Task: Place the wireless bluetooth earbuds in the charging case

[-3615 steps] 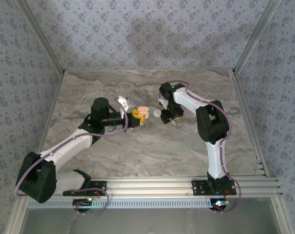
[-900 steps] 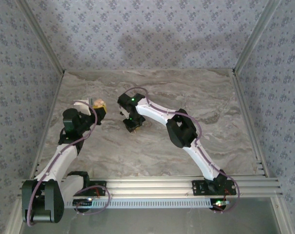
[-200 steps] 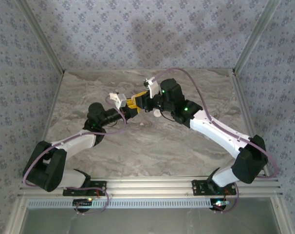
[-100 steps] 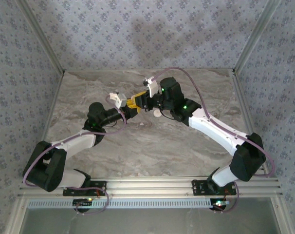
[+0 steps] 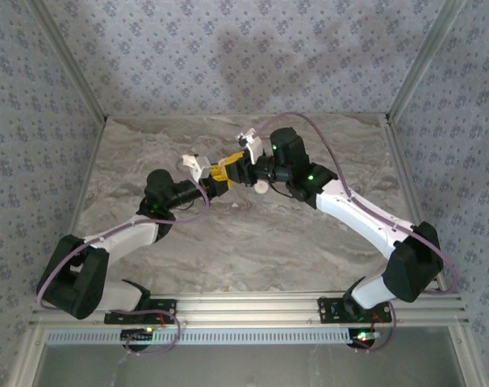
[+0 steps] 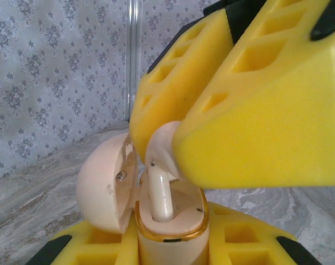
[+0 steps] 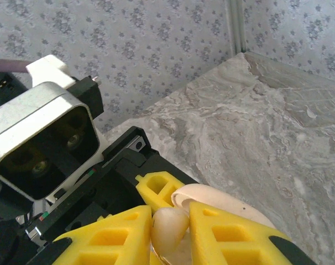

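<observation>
Both arms had come together over the middle of the table (image 5: 269,242) since the earlier overhead frames, where the left one was drawn back toward the left wall. In the half second before this moment, hardly anything shifted.

From its base at the near edge, the left arm (image 5: 115,238) ran low and forward to the right, wrist stretched toward the centre. The right arm (image 5: 365,222) swung out to an elbow near the right rail, then angled back left and forward.

The left gripper (image 5: 220,177) had its yellow fingers closed narrowly around the charging case (image 6: 173,226), holding it upright with its lid (image 6: 104,187) hinged open to one side. The right gripper (image 5: 243,169) met it from the opposite side, tips just above the case, pinching the rounded head of an earbud (image 6: 159,196) between its yellow pads. The earbud's stem stood down inside the case's hollow.

Just beside the grippers, a small white bit (image 5: 262,187) showed against the table; what it was could not be told.
</observation>
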{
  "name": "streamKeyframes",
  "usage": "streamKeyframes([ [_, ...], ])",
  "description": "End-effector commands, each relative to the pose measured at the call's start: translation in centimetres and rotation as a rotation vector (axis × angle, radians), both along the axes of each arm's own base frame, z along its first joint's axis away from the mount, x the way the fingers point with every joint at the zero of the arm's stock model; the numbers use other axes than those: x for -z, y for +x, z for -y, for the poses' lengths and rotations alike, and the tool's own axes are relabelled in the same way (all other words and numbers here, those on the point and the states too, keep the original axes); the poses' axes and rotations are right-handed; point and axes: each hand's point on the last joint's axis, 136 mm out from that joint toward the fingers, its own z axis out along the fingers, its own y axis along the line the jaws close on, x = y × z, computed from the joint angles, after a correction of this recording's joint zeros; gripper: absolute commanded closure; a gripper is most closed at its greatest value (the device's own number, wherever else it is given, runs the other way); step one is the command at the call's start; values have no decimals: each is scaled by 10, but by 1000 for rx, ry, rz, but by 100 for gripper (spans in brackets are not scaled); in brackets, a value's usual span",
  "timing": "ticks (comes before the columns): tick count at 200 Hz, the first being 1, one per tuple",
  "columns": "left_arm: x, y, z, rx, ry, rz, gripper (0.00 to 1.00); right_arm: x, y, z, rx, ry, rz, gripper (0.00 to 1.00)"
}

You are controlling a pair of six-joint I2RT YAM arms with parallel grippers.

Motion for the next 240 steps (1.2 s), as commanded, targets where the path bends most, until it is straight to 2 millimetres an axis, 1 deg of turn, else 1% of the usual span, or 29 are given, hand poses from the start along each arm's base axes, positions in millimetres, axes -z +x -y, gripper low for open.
streamKeyframes([
  [1,-62,-20,5,59,-69,218,80,26,-24,-2,-118,-54,-62,75],
  [28,-61,-23,7,76,-54,227,80,24,-29,-2,-167,-76,-29,75],
  [64,-62,-27,9,91,-45,237,80,34,-33,1,-196,-140,-33,74],
  [99,-63,-30,12,106,-34,248,80,41,-26,5,-158,-198,-34,73],
  [133,-64,-32,13,111,-31,249,80,41,-19,9,-109,-211,-28,70],
  [162,-64,-32,14,111,-27,244,80,32,-15,11,-73,-197,-14,63],
  [184,-61,-31,13,102,-19,236,80,19,-14,14,-54,-174,8,57],
  [219,-56,-30,12,91,-8,220,80,-2,-16,19,-37,-133,42,53],
  [240,-55,-29,12,87,-4,217,80,-11,-17,21,-32,-113,54,49],
])
